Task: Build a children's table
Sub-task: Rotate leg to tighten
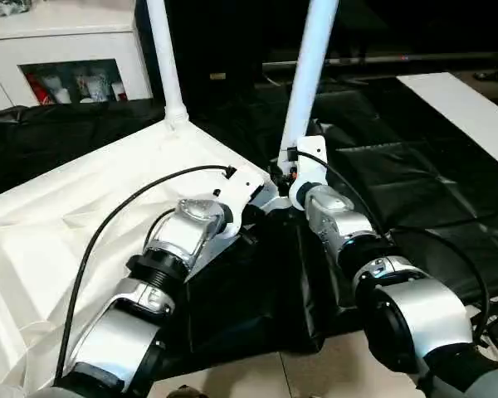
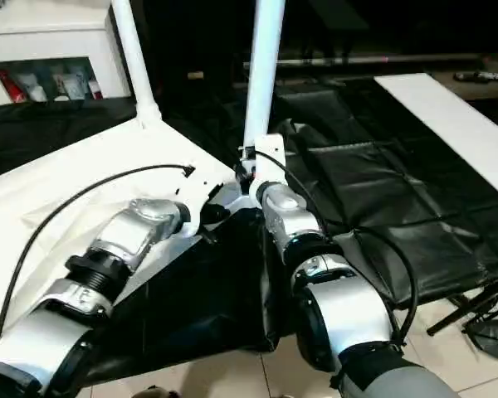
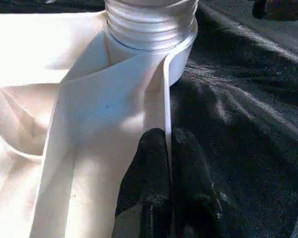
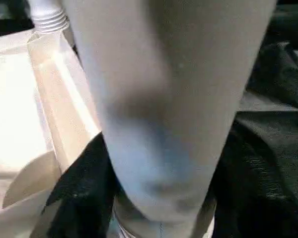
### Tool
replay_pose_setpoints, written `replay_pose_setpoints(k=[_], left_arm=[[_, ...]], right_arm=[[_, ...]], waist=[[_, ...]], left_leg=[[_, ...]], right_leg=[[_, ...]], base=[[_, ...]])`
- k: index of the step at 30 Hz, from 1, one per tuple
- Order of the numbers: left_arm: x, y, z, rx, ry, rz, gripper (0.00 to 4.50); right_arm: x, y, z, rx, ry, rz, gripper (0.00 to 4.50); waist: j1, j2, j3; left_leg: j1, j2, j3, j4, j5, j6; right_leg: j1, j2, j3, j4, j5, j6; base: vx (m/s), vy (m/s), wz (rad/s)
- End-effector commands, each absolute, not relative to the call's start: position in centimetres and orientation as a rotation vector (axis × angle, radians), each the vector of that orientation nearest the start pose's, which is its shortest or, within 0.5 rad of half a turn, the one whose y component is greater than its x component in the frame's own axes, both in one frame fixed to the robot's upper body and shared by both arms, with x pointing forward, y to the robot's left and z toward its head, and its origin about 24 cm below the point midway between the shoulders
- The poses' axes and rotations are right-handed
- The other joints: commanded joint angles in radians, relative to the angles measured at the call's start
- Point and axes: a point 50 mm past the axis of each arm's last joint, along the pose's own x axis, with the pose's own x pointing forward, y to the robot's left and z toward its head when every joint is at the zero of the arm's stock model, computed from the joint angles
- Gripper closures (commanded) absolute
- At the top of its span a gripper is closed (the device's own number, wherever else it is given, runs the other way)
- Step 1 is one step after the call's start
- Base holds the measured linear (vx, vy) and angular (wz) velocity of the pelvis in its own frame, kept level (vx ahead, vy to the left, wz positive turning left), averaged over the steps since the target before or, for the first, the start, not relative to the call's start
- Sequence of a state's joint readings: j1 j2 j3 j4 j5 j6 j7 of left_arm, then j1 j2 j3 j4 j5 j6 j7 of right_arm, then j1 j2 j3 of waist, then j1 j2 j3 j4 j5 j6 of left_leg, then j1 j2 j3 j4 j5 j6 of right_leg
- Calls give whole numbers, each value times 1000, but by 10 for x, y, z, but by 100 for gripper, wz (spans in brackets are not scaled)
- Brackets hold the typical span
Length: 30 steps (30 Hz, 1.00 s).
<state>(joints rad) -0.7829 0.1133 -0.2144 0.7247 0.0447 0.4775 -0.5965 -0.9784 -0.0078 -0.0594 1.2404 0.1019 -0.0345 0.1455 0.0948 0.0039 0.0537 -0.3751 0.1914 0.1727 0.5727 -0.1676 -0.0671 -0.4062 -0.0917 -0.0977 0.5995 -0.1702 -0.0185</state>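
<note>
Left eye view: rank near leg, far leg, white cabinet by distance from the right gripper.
1. Near leg, rising right at the right gripper.
2. Far leg, standing in the corner socket beyond, to the left.
3. White cabinet, in the far-left background.

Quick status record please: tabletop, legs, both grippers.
tabletop: upside down on the black-draped work table
far leg: upright in its corner socket
near leg: upright at the near corner socket, threads visible
left gripper: shut on the tabletop's rim beside the near corner
right gripper: at the near leg's base, grip unclear
</note>
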Motion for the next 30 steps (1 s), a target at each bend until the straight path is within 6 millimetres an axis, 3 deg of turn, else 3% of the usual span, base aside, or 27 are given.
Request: replay_pose_setpoints(k=[1,4,5,8,9,13,14,20,22,26,30], left_arm=[[360,89,66,305,521,-771,450],[361,92,67,313,518,-771,450],[361,94,67,323,510,-780,450],[361,97,68,341,507,-796,450],[360,101,68,353,509,-811,450],[359,108,69,364,507,-833,450],[359,109,69,365,507,-834,450],[356,114,70,386,489,-894,450],[354,117,70,382,498,-916,450],[352,118,72,391,491,-954,450],[350,118,73,397,488,-974,450]], right_arm=[[393,-89,76,-2,250,329,142],[395,-90,82,-3,223,361,117],[396,-90,86,6,208,389,106],[396,-93,90,8,192,444,85],[396,-96,92,10,180,496,74],[390,-109,91,-29,173,605,43],[390,-109,91,-32,173,609,26],[380,-123,83,-103,203,756,26],[374,-128,80,-146,220,829,26],[371,-131,78,-179,221,857,26],[370,-131,79,-179,206,863,26]], waist=[[4,5,-70],[3,9,-71],[3,5,-72],[5,6,-75],[5,10,-77],[6,9,-77],[7,14,-77],[11,12,-78],[12,8,-76],[13,8,-71],[13,9,-70]], left_leg=[[9,37,-8,-66,-224,23],[9,37,-8,-64,-213,28],[9,37,-7,-63,-212,33],[7,38,-7,-59,-176,49],[6,38,-7,-56,-155,55],[4,38,-6,-51,-132,82],[4,38,-6,-50,-138,84],[5,40,-6,-48,-157,80],[3,40,-5,-48,-170,73],[5,41,-6,-50,-210,58],[8,42,-7,-52,-230,44]], right_leg=[[54,-67,53,-66,-168,-214],[55,-65,52,-62,-141,-226],[57,-65,52,-62,-131,-230],[59,-65,52,-53,-82,-245],[58,-64,52,-49,-51,-255],[61,-63,50,-43,-2,-275],[60,-63,49,-44,-7,-276],[63,-63,49,-45,-24,-281],[63,-62,49,-46,-48,-279],[58,-65,51,-55,-138,-264],[54,-65,52,-58,-172,-256]], base=[[0,0,0],[0,0,0],[0,0,0],[0,0,0],[0,0,0],[0,0,0],[0,0,0],[0,0,0],[0,0,0],[0,0,0],[0,0,0]])
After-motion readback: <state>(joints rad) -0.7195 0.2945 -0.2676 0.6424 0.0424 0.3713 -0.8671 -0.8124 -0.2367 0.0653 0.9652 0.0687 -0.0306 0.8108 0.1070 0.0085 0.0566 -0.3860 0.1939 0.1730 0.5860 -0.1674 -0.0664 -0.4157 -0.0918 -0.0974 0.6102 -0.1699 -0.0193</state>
